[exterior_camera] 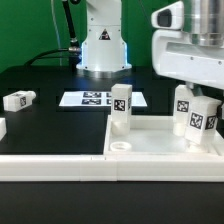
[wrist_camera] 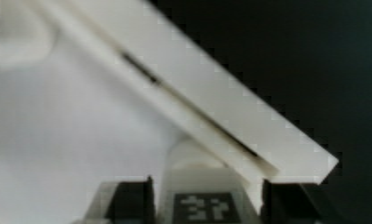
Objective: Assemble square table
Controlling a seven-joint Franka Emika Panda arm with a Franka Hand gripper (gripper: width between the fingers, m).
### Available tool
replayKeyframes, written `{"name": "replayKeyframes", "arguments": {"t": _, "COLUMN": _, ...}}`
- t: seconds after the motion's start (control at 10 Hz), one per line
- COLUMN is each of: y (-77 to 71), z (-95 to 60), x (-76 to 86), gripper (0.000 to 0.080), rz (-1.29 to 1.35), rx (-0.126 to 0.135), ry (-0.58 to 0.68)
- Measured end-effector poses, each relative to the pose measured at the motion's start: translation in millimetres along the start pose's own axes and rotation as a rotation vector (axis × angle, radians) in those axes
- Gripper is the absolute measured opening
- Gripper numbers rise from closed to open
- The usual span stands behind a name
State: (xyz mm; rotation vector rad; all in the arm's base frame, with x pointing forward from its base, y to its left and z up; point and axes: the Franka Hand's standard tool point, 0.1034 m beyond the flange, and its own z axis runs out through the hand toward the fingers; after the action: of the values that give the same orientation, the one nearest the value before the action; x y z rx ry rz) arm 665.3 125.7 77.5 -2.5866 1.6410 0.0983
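A: Three small white tagged block legs stand on the large white tray-like plastic square top, the left leg at its left edge and the other two further over. Which step is this?

B: Seating the right leg, I judge. The two-finger gripper sits over its upper end. In the wrist view the dark fingers flank it closely on both sides. Whether they press it or stand just off it, I cannot tell.

A: And next?

B: If the leg isn't home yet, turn it about its own axis with downward pressure. If it is, let go and lift straight up so it isn't knocked. After that I'd expect the loose leg lying on the black table surface, at the exterior view's left.

A: Orientation?

B: The right leg's long axis leans slightly off vertical, with its tag facing the exterior camera. The square top lies flat, rim up, at the exterior view's lower right. It is just behind the long white bar and apart from the marker board.
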Motion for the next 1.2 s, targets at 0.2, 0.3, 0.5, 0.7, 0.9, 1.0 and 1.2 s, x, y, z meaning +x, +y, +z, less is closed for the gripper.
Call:
{"name": "replayKeyframes", "arguments": {"t": 0.2, "y": -9.7, "z": -1.3, "x": -1.7, "gripper": 0.0293, "rz": 0.229, "rx": 0.076, "ry": -0.024}}
{"name": "replayKeyframes", "arguments": {"t": 0.3, "y": -10.4, "z": -1.8, "x": -0.1, "gripper": 0.0293, "rz": 0.275, "rx": 0.079, "ry": -0.032}}
{"name": "replayKeyframes", "arguments": {"t": 0.5, "y": -10.5, "z": -1.1, "x": -1.4, "gripper": 0.0413, "rz": 0.282, "rx": 0.078, "ry": -0.033}}
{"name": "replayKeyframes", "arguments": {"t": 0.7, "y": -5.7, "z": -2.5, "x": 2.0, "gripper": 0.0547, "rz": 0.08, "rx": 0.071, "ry": -0.026}}
{"name": "replayKeyframes", "arguments": {"t": 0.9, "y": 2.1, "z": -4.6, "x": 10.8, "gripper": 0.0644, "rz": -0.138, "rx": 0.047, "ry": -0.026}}
{"name": "replayKeyframes", "arguments": {"t": 1.0, "y": 2.3, "z": -3.9, "x": 10.6, "gripper": 0.0644, "rz": -0.209, "rx": 0.048, "ry": -0.024}}
{"name": "replayKeyframes", "arguments": {"t": 1.2, "y": 2.5, "z": -3.8, "x": 11.0, "gripper": 0.0649, "rz": -0.356, "rx": 0.049, "ry": -0.021}}
